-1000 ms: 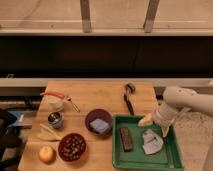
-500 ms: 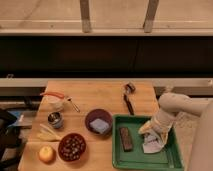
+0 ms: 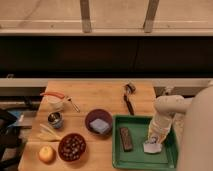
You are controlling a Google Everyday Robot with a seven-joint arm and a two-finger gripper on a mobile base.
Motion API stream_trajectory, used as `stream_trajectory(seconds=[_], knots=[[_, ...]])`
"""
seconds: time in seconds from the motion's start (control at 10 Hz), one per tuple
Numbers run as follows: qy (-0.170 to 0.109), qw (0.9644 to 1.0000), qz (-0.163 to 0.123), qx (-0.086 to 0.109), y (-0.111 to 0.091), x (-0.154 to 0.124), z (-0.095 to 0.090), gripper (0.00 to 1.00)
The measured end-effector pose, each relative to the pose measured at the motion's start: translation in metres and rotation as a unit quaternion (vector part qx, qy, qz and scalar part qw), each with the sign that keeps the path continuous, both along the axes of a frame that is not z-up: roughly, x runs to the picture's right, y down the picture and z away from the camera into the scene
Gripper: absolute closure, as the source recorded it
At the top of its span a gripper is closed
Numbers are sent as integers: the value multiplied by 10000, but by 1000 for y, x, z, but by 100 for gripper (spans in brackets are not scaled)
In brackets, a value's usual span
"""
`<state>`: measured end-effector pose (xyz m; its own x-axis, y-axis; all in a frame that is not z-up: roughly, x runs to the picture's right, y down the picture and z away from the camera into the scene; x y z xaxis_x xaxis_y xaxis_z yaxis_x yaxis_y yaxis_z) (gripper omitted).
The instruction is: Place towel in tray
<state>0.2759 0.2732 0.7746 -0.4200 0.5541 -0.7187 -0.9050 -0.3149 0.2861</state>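
Note:
A green tray point(image 3: 119, 150) sits at the front right of the wooden table. A pale crumpled towel point(image 3: 151, 147) lies inside it, right of centre. My gripper point(image 3: 154, 138) hangs from the white arm point(image 3: 167, 107) and points down into the tray, right at the top of the towel. The arm covers part of the towel. A dark brown bar point(image 3: 125, 138) lies in the tray's left half.
A dark bowl holding a blue-grey sponge point(image 3: 99, 123) stands left of the tray. A bowl of dark round fruit point(image 3: 72, 146), an apple point(image 3: 46, 153), a banana point(image 3: 47, 133), a small can point(image 3: 55, 119), a white cup point(image 3: 54, 101) and a black brush point(image 3: 128, 97) lie on the table point(image 3: 95, 95).
The arm has lowered and moved forward into the tray, bringing the gripper down to the towel.

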Motion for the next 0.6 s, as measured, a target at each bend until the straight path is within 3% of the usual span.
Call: stream_trajectory(seconds=[0.2, 0.3, 0.6], knots=[[3, 10000, -28, 84, -4, -1, -2, 93], [-12, 9999, 0, 148, -9, -2, -5, 98], [-291, 9977, 230, 576, -44, -6, -27, 100]])
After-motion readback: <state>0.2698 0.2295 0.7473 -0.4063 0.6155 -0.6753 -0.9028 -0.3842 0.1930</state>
